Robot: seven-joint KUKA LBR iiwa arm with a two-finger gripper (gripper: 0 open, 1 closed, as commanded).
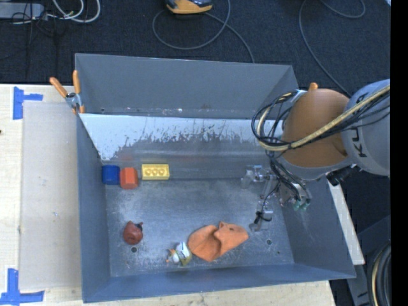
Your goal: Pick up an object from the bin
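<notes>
Orange-capped arm [315, 126], jaws' state indiscernible, just beside crumpled, floppy orange lump [215, 241]

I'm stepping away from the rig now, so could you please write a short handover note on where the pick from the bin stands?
Gripper: low at the right of the bin, beside the right edge of the orange cloth-like piece; contact unclear.
Elsewhere: small toy figure at its left; dark red lump front left; blue block, orange block and yellow brick by the back wall.
Done: nothing lifted yet. Left: grasp and raise one thing.
</notes>
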